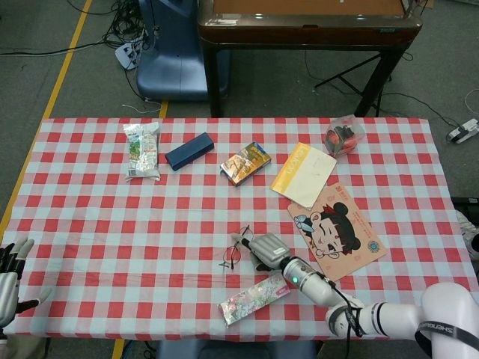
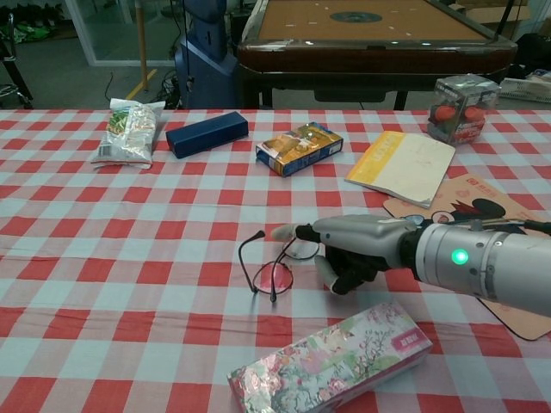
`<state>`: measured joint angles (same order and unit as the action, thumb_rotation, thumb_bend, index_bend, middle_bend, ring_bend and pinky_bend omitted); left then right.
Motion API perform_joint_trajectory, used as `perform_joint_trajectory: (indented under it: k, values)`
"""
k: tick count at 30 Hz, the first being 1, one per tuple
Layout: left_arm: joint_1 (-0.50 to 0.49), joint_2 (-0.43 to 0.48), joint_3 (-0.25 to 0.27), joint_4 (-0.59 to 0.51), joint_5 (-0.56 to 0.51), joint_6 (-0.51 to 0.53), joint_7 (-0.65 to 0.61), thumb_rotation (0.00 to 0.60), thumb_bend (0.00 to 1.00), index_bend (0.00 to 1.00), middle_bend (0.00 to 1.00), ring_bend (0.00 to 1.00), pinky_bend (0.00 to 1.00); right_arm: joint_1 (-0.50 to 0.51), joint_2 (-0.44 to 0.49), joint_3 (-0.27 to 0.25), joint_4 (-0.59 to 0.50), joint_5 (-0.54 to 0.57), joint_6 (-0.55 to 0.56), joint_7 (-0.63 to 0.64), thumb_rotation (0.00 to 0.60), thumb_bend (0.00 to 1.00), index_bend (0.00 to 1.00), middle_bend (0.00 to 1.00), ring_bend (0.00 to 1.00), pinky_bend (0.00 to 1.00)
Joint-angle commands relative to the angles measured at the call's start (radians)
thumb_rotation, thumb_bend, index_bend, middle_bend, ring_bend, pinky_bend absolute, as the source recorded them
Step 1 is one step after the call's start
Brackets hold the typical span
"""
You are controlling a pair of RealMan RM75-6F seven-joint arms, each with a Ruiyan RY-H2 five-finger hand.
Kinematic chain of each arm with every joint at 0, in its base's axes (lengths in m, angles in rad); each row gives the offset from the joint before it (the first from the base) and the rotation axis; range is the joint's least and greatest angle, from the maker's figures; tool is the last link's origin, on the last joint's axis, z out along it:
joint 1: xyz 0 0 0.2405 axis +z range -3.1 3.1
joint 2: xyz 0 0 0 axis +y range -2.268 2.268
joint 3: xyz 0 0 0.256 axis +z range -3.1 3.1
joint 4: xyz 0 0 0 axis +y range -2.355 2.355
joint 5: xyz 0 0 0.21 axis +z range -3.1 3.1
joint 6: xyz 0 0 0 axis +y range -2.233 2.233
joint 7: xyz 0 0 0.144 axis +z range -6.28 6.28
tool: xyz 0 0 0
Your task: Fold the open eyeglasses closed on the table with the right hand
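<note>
The thin dark-framed eyeglasses (image 2: 271, 262) lie on the checked cloth near the table's front middle, small in the head view (image 1: 233, 253). One temple curves out to the left, and another thin arm points toward the front edge. My right hand (image 2: 353, 249) lies just right of them, low over the cloth. Its long fingers (image 2: 297, 232) reach left across the frame's far side and touch it. The thumb and lower fingers curl beneath, holding nothing. My left hand (image 1: 9, 280) hangs off the table's left front corner, fingers spread and empty.
A floral box (image 2: 331, 357) lies just in front of my right hand. A cartoon mat (image 1: 337, 232) and a yellow notebook (image 2: 400, 168) are to the right. A blue case (image 2: 207, 133), a snack box (image 2: 299, 147) and a snack bag (image 2: 126, 131) sit further back.
</note>
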<state>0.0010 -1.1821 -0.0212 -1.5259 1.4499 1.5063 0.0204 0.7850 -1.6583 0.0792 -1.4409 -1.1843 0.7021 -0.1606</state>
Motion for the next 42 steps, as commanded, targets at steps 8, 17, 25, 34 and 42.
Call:
perform_joint_trajectory:
  k: [8, 17, 25, 34, 42]
  values:
    - [-0.003, -0.001, -0.002, -0.003, 0.001, -0.003, 0.004, 0.6, 0.16, 0.0, 0.0, 0.0, 0.0, -0.078, 0.126, -0.072, -0.147, -0.171, 0.155, 0.0, 0.6, 0.81, 0.0, 1.0, 1.0, 1.0]
    - [-0.008, -0.001, -0.003, -0.011, 0.01, -0.003, 0.013, 0.6, 0.16, 0.0, 0.0, 0.0, 0.0, -0.113, 0.197, -0.16, -0.251, -0.295, 0.192, -0.019, 0.6, 0.81, 0.0, 1.0, 1.0, 1.0]
    - [-0.001, 0.002, 0.002, -0.016, 0.009, 0.004, 0.015, 0.6, 0.16, 0.0, 0.0, 0.0, 0.0, -0.08, 0.169, -0.165, -0.295, -0.34, 0.139, -0.054, 0.6, 0.81, 0.0, 1.0, 1.0, 1.0]
    - [0.008, 0.008, 0.002, -0.009, 0.006, 0.013, 0.0, 0.6, 0.16, 0.0, 0.0, 0.0, 0.0, -0.037, 0.064, -0.091, -0.248, -0.305, 0.108, -0.095, 0.6, 0.81, 0.0, 1.0, 1.0, 1.0]
    - [0.008, 0.005, 0.001, 0.005, 0.001, 0.006, -0.014, 0.6, 0.16, 0.0, 0.0, 0.0, 0.0, -0.04, 0.035, -0.052, -0.194, -0.223, 0.111, -0.09, 0.6, 0.81, 0.0, 1.0, 1.0, 1.0]
